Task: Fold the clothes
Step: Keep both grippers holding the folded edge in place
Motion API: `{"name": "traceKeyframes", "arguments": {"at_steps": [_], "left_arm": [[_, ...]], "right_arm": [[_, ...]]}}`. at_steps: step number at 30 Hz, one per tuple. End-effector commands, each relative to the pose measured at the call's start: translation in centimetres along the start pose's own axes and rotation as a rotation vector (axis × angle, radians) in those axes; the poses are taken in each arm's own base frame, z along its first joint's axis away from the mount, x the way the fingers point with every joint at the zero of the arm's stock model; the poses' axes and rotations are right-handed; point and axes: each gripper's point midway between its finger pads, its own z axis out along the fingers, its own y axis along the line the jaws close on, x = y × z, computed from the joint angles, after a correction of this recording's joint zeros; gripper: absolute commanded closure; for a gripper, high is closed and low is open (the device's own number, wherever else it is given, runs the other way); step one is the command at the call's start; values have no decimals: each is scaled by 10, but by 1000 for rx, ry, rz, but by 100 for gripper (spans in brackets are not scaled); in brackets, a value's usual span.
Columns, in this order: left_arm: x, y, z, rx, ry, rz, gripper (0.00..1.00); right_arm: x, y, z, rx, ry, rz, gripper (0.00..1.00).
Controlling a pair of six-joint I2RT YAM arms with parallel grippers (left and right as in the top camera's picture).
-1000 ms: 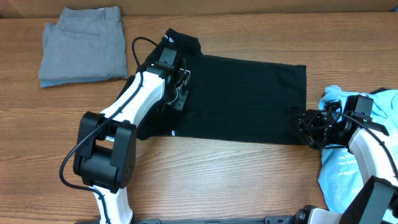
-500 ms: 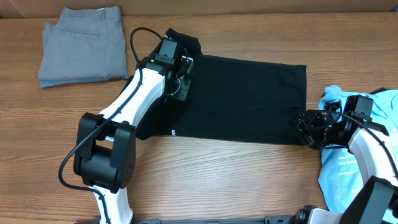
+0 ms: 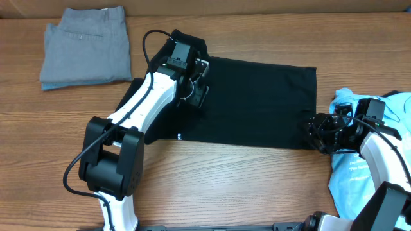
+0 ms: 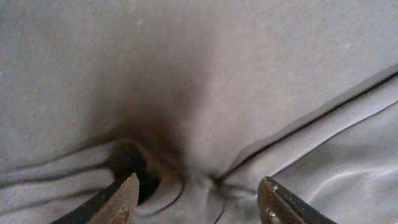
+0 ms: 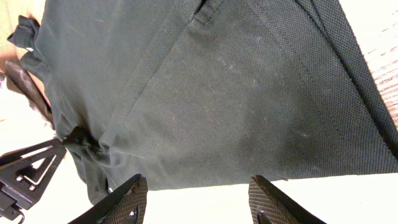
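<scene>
Change: since a second earlier, the left gripper [image 3: 198,90] had shifted a little to the right across the black shirt [image 3: 250,102]; the right arm and every garment lay as before.
Surface: a wooden table [image 3: 244,186] with brown grain carried everything.
Task garment: the black shirt lay spread flat mid-table, collar toward the far left and hem toward the right.
Left gripper: its jaws stood apart just over the shirt near the collar, with puckered cloth between the fingertips [image 4: 121,196] but nothing clamped.
Right gripper [image 3: 316,133]: its jaws were parted at the shirt's near right corner, with the hem edge just ahead of the fingers [image 5: 134,193] and not gripped.
Around: a folded grey garment [image 3: 83,45] sat at the far left, almost touching the shirt; a light blue tee [image 3: 350,173] lay crumpled under the right arm.
In the way: the left arm covered the shirt's left side.
Count: three garments, two arms.
</scene>
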Motion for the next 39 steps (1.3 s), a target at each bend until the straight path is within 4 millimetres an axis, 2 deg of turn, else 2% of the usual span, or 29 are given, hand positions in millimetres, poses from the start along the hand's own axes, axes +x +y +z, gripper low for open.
{"name": "traceKeyframes", "arguments": {"at_steps": [1,6,9,11,18,21,32,39], "left_arm": [[-2,28,-14,-130,5,-20,35],[8,71,-29,-216,51,-101,39],[21,99,-32,-228,72,-170,47],[24,108,-31,-211,69,-198,49],[27,119,-11,-142,69,-224,49],[27,116,-1,-104,73,-229,50],[34,129,12,-163,102,-231,51],[31,114,17,-79,96,-232,79]], "right_arm": [[-6,9,-6,-13,-24,-34,44],[-6,9,-6,-13,-24,-34,44],[-6,9,-6,-13,-24,-34,44],[-6,9,-6,-13,-24,-34,44],[-6,9,-6,-13,-24,-34,44],[-6,9,-6,-13,-24,-34,44],[-6,9,-6,-13,-24,-34,44],[-6,9,-6,-13,-24,-34,43]]}}
